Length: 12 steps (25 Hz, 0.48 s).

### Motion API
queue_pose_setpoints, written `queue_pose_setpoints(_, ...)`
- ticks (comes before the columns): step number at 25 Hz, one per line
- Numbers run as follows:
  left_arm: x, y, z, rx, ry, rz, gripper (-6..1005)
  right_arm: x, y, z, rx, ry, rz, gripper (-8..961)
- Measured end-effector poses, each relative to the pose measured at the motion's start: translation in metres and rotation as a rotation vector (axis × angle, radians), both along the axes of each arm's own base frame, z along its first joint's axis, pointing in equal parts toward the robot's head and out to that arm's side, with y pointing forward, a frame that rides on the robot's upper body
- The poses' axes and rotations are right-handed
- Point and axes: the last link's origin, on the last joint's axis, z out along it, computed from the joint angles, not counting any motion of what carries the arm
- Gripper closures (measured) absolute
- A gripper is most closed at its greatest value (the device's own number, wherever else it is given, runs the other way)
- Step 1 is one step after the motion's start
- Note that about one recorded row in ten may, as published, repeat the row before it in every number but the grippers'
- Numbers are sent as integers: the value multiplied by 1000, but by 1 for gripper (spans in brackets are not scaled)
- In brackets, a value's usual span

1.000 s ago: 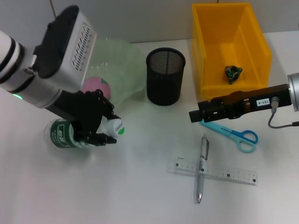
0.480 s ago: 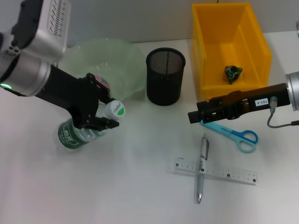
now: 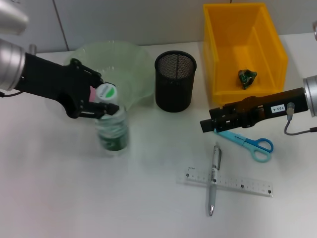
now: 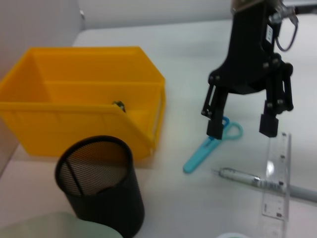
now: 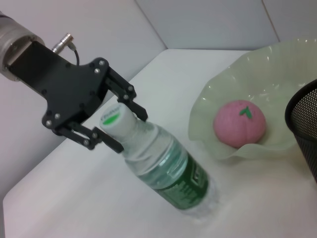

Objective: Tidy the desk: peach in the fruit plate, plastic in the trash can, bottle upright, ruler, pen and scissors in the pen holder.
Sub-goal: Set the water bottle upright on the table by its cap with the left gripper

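The left hand (image 3: 97, 101) reaches in from the left over the white tabletop (image 3: 148, 198), its black fingers (image 5: 121, 94) closed around the white cap and neck of the water bottle (image 3: 112, 129). The bottle is held leaning slightly, its green label low on the body, just in front of the pale green fruit plate (image 3: 133, 64). The pink peach (image 5: 240, 123) lies inside that plate, just behind the hand. Beside the plate stands the black mesh pen holder (image 3: 175, 81), upright. Farther right, the yellow trash can (image 3: 242, 49) holds a crumpled green piece of plastic (image 3: 246, 78). In front of the bin the right hand (image 4: 241, 126) hovers with its fingers spread apart and holding nothing, directly above the blades of the blue scissors (image 3: 246, 142), which lie flat on the tabletop. Nearer the front edge, the pen (image 3: 214, 178) lies across the clear ruler (image 3: 229, 182), both well apart from either hand.
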Motion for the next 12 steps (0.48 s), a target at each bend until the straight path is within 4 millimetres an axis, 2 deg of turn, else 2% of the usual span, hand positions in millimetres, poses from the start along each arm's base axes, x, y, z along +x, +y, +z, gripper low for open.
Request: queue_pose_setpoints(12, -17, -7, 15, 34, -120, 124, 550, -1, 0, 1, -15, -12, 8, 153)
